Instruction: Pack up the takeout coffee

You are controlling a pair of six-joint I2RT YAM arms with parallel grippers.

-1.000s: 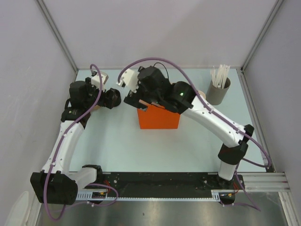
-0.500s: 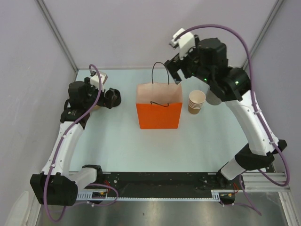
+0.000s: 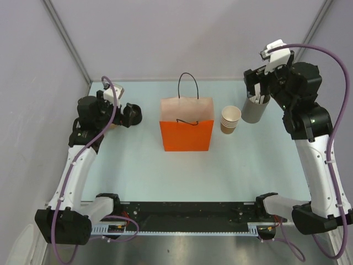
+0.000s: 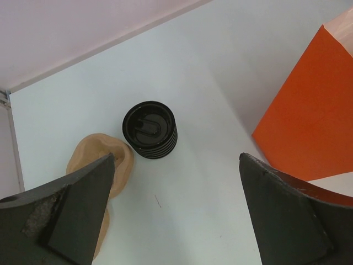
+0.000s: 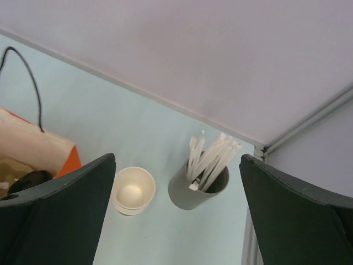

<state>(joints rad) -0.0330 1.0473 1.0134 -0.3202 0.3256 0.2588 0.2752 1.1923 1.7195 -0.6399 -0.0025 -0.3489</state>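
Both claws stand wide open with nothing between their fingers. Left claw [image 3: 132, 114] hovers over a ribbed stack of black lids [image 4: 150, 130] at the left rear of the table [image 3: 138, 165]. A tan paper object [image 4: 107, 165], partly hidden, touches that stack. Right claw [image 3: 256, 88] hangs high above the grey cylinder of white sticks [image 5: 198, 185], which stands just beside the stack of tan cups [image 5: 132, 190]. Inside the open mouth of the orange paper bag [image 3: 186, 135], the right wrist view shows a dark rounded shape, seemingly the lid of the takeout coffee [image 5: 30, 179]; its cup cannot be made out.
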